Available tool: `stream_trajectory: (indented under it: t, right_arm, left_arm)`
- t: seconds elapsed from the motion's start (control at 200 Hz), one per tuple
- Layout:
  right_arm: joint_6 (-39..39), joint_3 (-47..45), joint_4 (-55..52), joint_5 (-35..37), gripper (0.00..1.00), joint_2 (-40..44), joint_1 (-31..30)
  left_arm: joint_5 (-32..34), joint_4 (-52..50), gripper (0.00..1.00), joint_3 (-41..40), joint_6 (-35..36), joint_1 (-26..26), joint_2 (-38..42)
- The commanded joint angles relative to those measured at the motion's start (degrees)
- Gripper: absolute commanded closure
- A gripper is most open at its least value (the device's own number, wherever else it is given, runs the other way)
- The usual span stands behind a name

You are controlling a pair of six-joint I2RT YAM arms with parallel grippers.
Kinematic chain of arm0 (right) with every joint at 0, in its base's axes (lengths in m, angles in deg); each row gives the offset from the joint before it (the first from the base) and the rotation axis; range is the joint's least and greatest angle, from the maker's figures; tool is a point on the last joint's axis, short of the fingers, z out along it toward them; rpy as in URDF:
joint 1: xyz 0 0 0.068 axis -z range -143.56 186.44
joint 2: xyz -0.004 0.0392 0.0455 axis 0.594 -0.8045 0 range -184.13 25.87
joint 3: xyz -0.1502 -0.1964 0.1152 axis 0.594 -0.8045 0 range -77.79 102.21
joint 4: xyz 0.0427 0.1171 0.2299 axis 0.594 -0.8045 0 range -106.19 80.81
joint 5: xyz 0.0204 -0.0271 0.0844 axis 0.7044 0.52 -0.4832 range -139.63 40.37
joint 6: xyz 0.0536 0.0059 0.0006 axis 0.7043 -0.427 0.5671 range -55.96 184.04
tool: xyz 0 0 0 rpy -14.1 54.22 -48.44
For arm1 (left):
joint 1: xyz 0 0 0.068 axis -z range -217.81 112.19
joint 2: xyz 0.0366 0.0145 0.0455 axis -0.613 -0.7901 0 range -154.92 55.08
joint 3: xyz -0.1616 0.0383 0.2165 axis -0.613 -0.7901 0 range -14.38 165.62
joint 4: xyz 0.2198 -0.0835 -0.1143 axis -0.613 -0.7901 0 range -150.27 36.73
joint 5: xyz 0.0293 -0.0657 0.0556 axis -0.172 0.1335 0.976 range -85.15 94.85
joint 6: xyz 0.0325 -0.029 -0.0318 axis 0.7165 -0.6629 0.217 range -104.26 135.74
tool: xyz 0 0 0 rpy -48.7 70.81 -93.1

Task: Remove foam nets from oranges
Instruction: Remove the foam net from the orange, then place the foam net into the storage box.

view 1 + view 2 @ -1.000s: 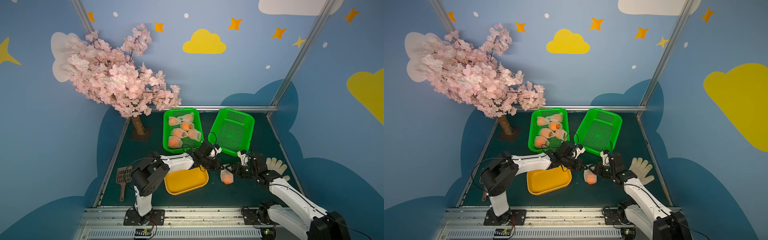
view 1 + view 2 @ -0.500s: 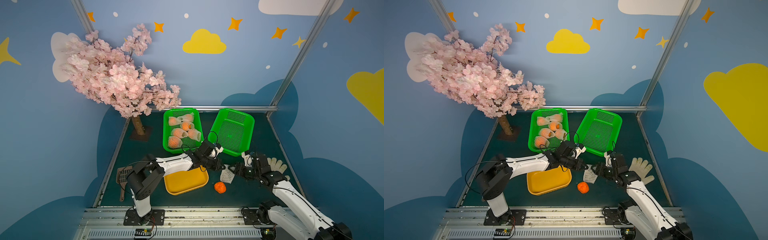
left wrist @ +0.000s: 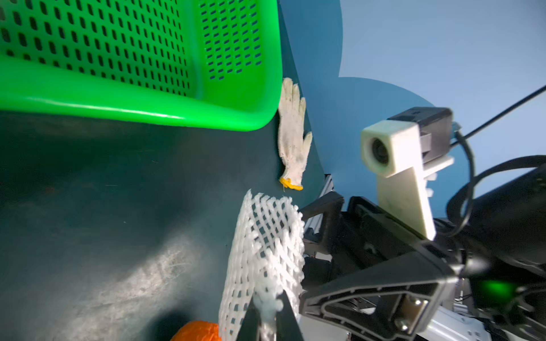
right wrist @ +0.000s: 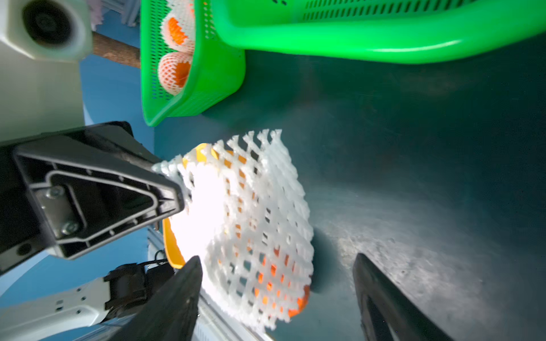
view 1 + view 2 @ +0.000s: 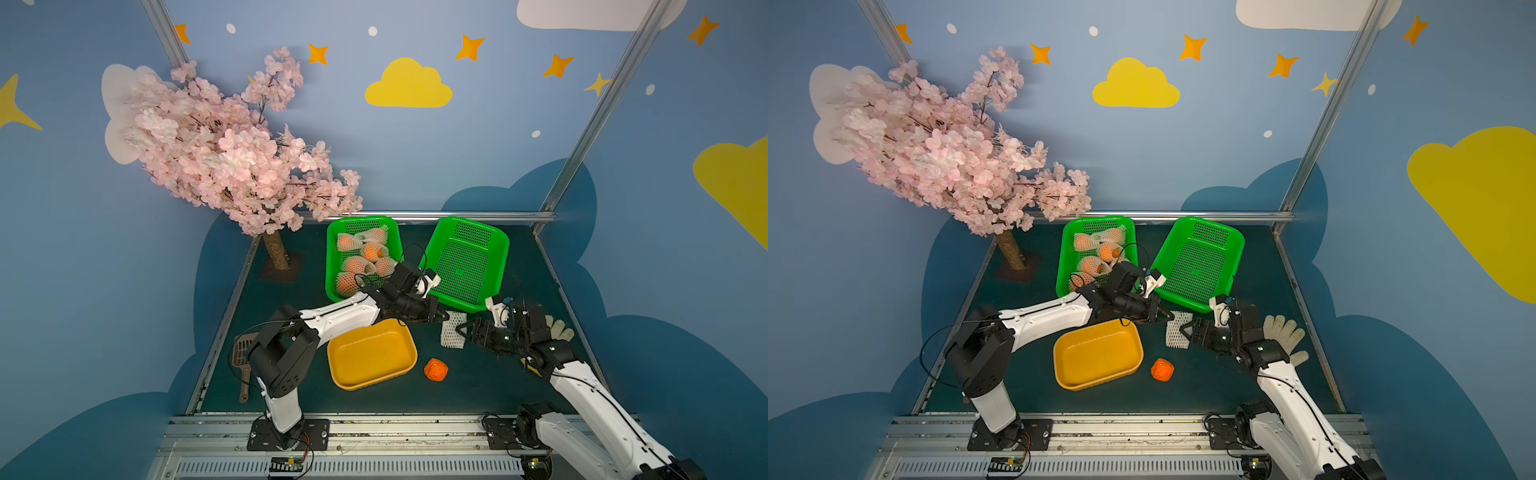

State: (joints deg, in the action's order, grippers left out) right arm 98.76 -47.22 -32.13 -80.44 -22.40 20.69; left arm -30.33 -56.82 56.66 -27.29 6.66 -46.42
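Holds an empty foam net point(image 5: 453, 332) by its top edge in the left gripper point(image 5: 444, 316), jaws pinched tight on the mesh. Hangs it with its long axis near upright over the middle of the tabletop point(image 5: 478, 386), just in front of the empty green basket point(image 5: 465, 266); cannot tell whether the lower end touches down. Looks white, soft, diamond-holed, slack and flattened.

Has the right gripper point(image 5: 463, 331) spread wide on nothing, just beside the net's right flank, fingers aimed at it.

Finds one orange point(image 5: 436, 369) bare and bumpy nearer the front edge, just off the right corner of the yellow tray point(image 5: 409, 345), about equally near both grippers. Probably suits the free right one.

Leaves several netted oranges point(image 5: 357, 266) in the other green basket point(image 5: 331, 249) toward the back edge.
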Motion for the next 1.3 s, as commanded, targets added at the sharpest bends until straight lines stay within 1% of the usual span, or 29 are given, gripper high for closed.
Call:
stream_trajectory:
  t: [0.0,0.18,0.225,0.33,0.365,0.395,0.436,0.481,0.571,0.611,0.626,0.671,0.706,0.776,0.851,0.931,1.046,1.106,1.121,1.191,1.297]
  right_arm:
    - [-0.2,0.3,4.5,-7.9,0.2,-0.3,0.9]
    - [0.8,0.1,8.3,-10.7,0.21,-1.3,1.3]
    - [1.3,-0.4,10.6,-11.8,0.24,-1.8,1.3]
    - [3.1,-0.2,14.0,-14.4,0.36,-3.7,1.3]
    - [3.8,0.3,14.4,-15.6,0.37,-4.4,1.3]
    - [4.2,0.9,14.5,-16.7,0.36,-5.0,1.3]
    - [4.0,2.1,13.7,-18.3,0.31,-5.9,1.3]
    - [2.6,3.7,11.2,-19.1,0.27,-6.8,1.2]
    - [-1.4,7.4,3.4,-18.5,0.21,-8.6,1.2]
    - [-2.6,7.7,0.5,-18.5,0.2,-9.3,1.2]
    - [-2.9,9.3,-0.5,-18.7,0.19,-9.6,1.2]
    - [-4.2,10.5,-2.3,-20.3,0.18,-10.3,1.2]
    - [-4.4,10.9,-3.6,-21.6,0.18,-10.8,1.1]
    - [-4.7,12.0,-7.3,-21.3,0.18,-11.1,1.1]
    - [-5.7,12.6,-10.7,-19.7,0.17,-11.3,1.0]
    - [-6.2,13.4,-12.7,-18.9,0.17,-12.0,0.6]
    - [-7.3,15.0,-14.4,-17.7,0.17,-14.1,-0.6]
    - [-7.8,16.1,-15.5,-16.8,0.17,-15.7,-1.4]
    - [-7.9,16.3,-15.6,-16.6,0.17,-16.1,-1.5]
    - [-8.0,17.0,-15.6,-16.0,0.17,-17.4,-2.4]
    - [-7.0,17.0,-14.0,-15.1,0.17,-18.1,-3.6]
  left_arm:
    - [-4.3,-4.7,0.89,2.0,-2.5,-0.7,2.0]
    - [-6.3,-6.9,0.89,1.8,-4.9,-1.4,3.1]
    - [-6.6,-7.0,0.89,1.6,-5.1,-1.4,3.4]
    - [-6.3,-8.3,0.89,0.8,-5.4,-2.3,4.6]
    - [-6.0,-9.0,0.89,0.4,-5.6,-3.0,5.2]
    - [-6.0,-9.8,0.89,0.1,-5.7,-3.6,6.0]
    - [-6.0,-11.5,0.89,-0.2,-5.6,-4.5,7.0]
    - [-5.6,-15.1,0.89,-0.2,-3.9,-5.4,8.8]
    - [-3.1,-28.5,0.9,1.1,2.5,-8.1,12.8]
    - [-2.1,-34.3,0.9,1.2,5.2,-9.6,15.0]
    - [-1.8,-36.4,0.9,1.1,6.0,-10.2,15.7]
    - [-0.9,-42.1,0.9,0.8,8.7,-11.9,18.4]
    - [0.7,-46.9,0.9,0.6,10.7,-13.1,20.2]
    - [5.2,-55.8,0.89,0.1,14.1,-14.6,23.5]
    - [10.2,-61.3,0.9,-1.9,15.7,-15.6,25.9]
    - [14.3,-61.0,0.9,-6.5,15.3,-16.9,27.2]
    - [19.5,-59.0,0.9,-10.3,14.9,-18.1,25.0]
    - [21.4,-58.5,0.9,-10.3,14.9,-18.2,22.7]
    - [23.2,-58.6,0.9,-10.2,15.0,-18.2,22.0]
    - [27.6,-60.2,0.91,-8.9,15.4,-18.3,18.5]
    - [29.6,-59.7,0.91,-8.6,16.4,-18.3,15.4]
